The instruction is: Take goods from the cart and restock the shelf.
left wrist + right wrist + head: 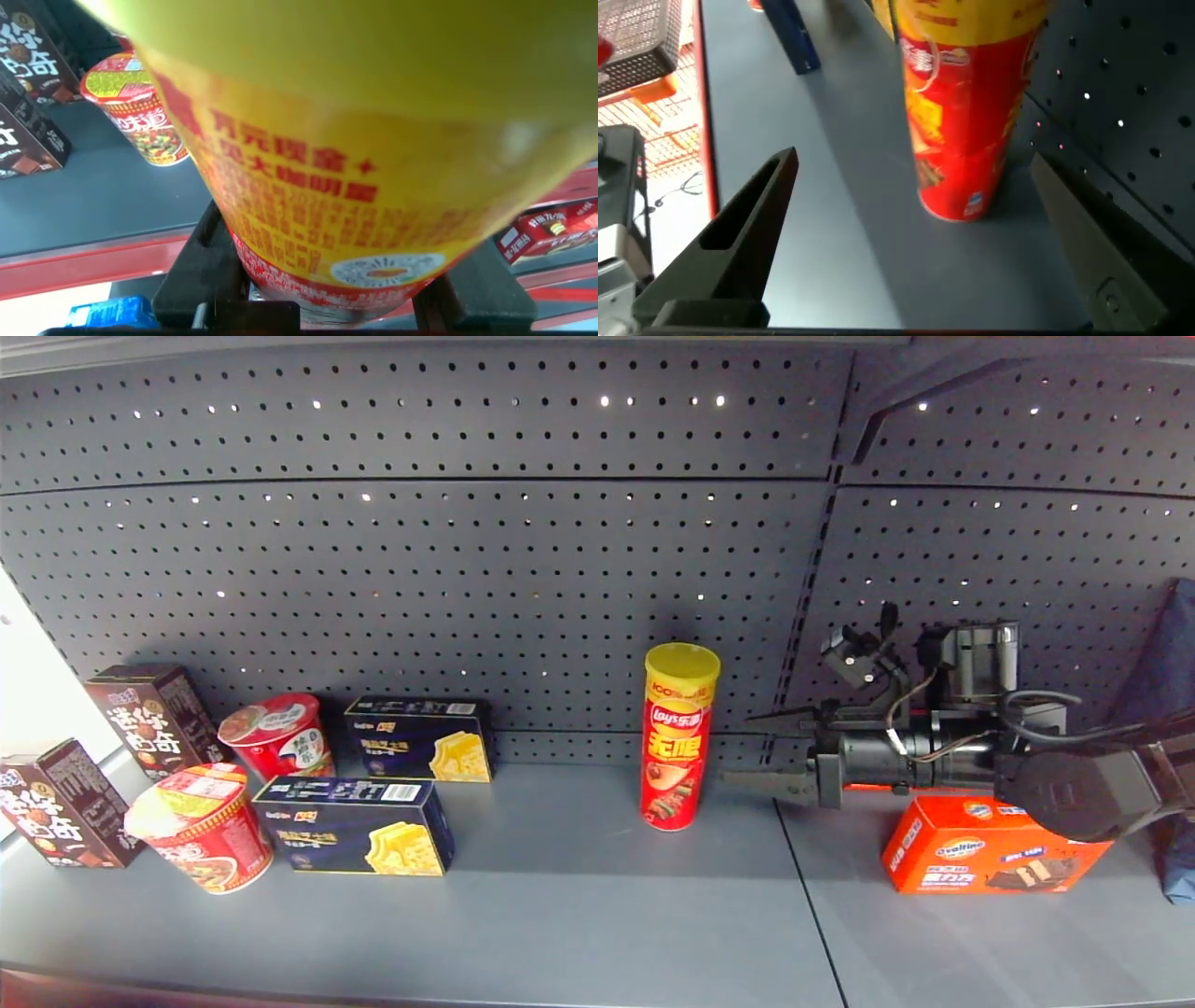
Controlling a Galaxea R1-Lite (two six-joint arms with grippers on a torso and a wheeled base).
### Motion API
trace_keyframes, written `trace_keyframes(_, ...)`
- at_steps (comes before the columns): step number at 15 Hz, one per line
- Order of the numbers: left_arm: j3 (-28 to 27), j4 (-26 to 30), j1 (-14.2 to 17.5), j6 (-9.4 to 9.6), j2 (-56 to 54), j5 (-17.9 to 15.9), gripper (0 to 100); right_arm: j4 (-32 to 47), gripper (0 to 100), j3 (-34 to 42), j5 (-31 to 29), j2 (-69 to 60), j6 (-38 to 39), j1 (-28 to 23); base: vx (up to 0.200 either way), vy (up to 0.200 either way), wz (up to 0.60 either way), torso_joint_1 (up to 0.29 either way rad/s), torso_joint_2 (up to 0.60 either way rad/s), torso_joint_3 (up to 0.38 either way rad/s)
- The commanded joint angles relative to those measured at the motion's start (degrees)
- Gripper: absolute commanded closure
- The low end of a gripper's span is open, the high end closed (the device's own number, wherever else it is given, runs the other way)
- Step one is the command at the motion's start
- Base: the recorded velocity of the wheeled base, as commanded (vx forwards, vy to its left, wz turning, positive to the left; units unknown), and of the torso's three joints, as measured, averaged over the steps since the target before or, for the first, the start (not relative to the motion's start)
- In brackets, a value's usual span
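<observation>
Red-and-yellow chip can stands upright on the grey shelf — the right gripper just beside it, jaws wide, not touching. Left gripper — jaws holding a yellow-and-red cup.

The shelf holds boxes, probable noodle cups, can.

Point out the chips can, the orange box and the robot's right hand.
chips can (679,747): head view, middle of its red body.
orange box (971,863): head view, on its front face.
right hand (738,749): head view, midway between its open fingertips.
</observation>
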Motion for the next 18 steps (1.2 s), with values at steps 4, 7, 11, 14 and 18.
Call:
trace_keyframes(4, 0.04, 0.06, -0.09, 0.02, 0.24, -0.02, 100, -0.18, 0, -5.53, -0.02, 6.74, -0.02, 0.40, 0.000, 0.000, 0.00, 0.000, 0.00, 0.000)
trace_keyframes(7, 0.66, 0.06, -0.09, 0.02, 0.41, -0.02, 100, -0.18, 0, -7.90, -0.02, 9.55, -0.02, 0.84, 0.000, 0.000, 0.00, 0.000, 0.00, 0.000)
trace_keyframes(11, 1.28, 0.06, -0.09, 0.02, 0.41, -0.02, 100, -0.80, 0, -9.66, -0.02, 12.19, -0.02, 1.98, 0.000, 0.000, 0.00, 0.000, 0.00, 0.000)
trace_keyframes(14, 1.63, 0.06, 0.00, 0.02, 0.24, -0.02, 100, -0.98, 0, -10.45, -0.11, 13.77, -0.02, 2.33, 0.000, 0.000, 0.00, 0.000, 0.00, 0.000)
trace_keyframes(18, 1.80, 0.06, 0.00, 0.02, 0.06, -0.02, 100, -1.06, 0, -13.08, -0.11, 16.76, -0.02, 2.60, 0.000, 0.000, 0.00, 0.000, 0.00, 0.000)
